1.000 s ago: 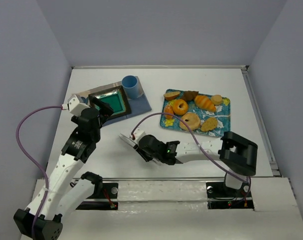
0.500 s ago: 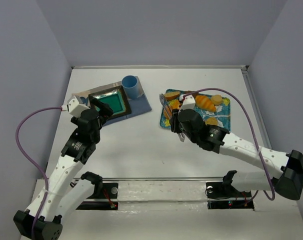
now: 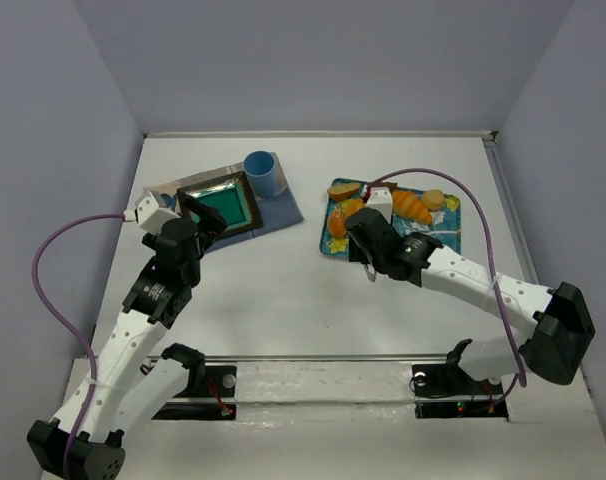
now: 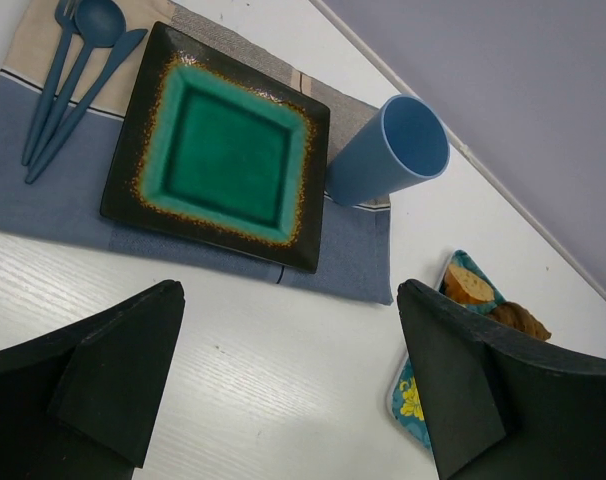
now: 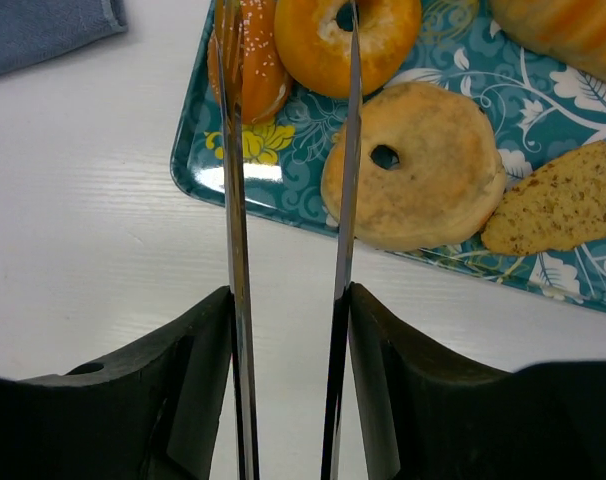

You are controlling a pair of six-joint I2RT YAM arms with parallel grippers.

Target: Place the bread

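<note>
Hovering over the near left corner of the teal flowered tray (image 5: 211, 165), the right gripper (image 5: 288, 15) holds its 2 thin blades roughly parallel with a narrow gap between them and nothing clamped in that gap. The bread (image 5: 393, 50), a golden-orange ring, lies on the tray's left side, just beyond the blade tips. In the right wrist view the right-hand blade crosses the ring at its centre hole, while the left-hand blade runs over a sesame-topped orange piece (image 5: 263, 75) at the tray's left edge. Whether either blade touches what lies under it cannot be told. A paler beige ring (image 5: 423, 190) sits on the tray nearer its front rim, touching a flat seeded slice (image 5: 563, 200) further right on the tray. Well to the left of the tray, the left gripper (image 4: 288, 295) hangs wide apart and empty above the white table, short of a green square plate (image 4: 223, 160) and a blue cup (image 4: 388, 150).
</note>
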